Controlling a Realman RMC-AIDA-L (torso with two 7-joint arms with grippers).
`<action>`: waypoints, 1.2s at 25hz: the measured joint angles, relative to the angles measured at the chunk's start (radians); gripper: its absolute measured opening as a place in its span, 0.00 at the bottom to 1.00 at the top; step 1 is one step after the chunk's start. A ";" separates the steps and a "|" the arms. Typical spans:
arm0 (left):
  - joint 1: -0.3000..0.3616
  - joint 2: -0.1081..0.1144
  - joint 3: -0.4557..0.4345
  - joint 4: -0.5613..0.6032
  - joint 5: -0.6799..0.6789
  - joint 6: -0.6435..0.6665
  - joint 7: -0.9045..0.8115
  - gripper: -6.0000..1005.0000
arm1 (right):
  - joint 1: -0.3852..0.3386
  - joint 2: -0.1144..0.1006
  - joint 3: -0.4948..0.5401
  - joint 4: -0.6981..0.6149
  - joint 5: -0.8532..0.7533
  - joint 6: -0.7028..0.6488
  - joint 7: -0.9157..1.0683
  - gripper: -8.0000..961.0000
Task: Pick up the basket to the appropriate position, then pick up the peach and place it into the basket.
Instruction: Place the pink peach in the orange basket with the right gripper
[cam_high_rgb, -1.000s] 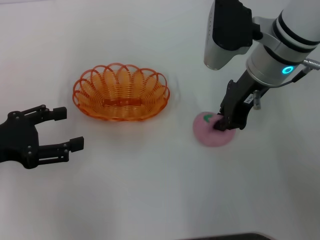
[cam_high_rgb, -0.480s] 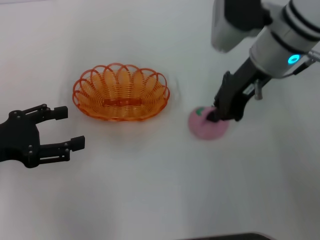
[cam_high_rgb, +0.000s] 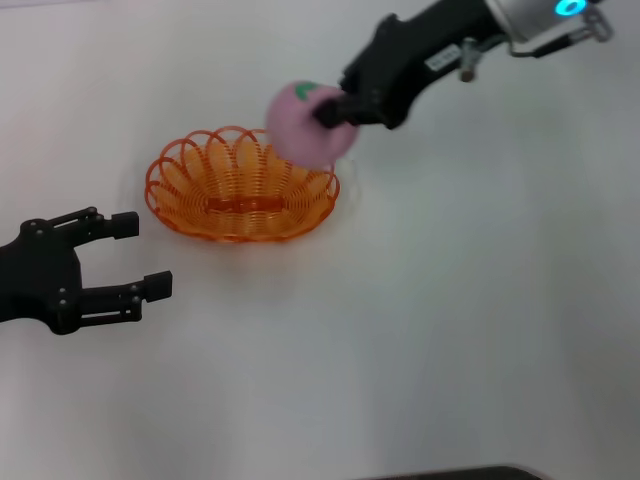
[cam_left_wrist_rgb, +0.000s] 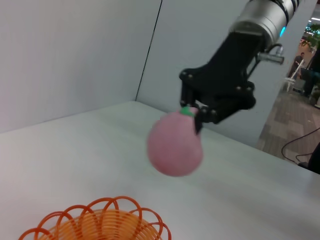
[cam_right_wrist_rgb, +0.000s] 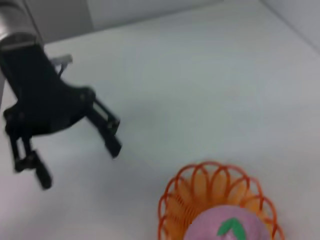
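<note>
The right hand (cam_high_rgb: 335, 108) is clamped on the peach (cam_high_rgb: 305, 125) at its top, by the green leaf mark, holding it in the air over the right part of the basket (cam_high_rgb: 242, 184). The peach hangs clear above the looped rim. The basket sits upright on the white counter (cam_high_rgb: 450, 300). The left hand (cam_high_rgb: 125, 255) waits low at the counter's left side, fingers spread apart and holding nothing, near the basket.

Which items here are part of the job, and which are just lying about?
Job:
- peach, held in the air by the right end effector over the basket's far right rim
- basket

Lying about:
- nothing; the left end effector sits open, idle near the basket
</note>
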 joint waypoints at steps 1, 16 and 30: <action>-0.001 0.000 0.000 0.000 0.000 0.000 -0.002 0.88 | 0.006 0.003 -0.014 0.020 0.010 0.033 -0.001 0.12; -0.009 0.000 0.002 0.001 -0.002 0.001 -0.010 0.88 | 0.032 0.011 -0.280 0.298 0.203 0.419 -0.089 0.28; -0.008 0.000 0.002 0.000 -0.002 -0.001 -0.010 0.88 | -0.039 -0.001 -0.236 0.290 0.332 0.387 -0.196 0.73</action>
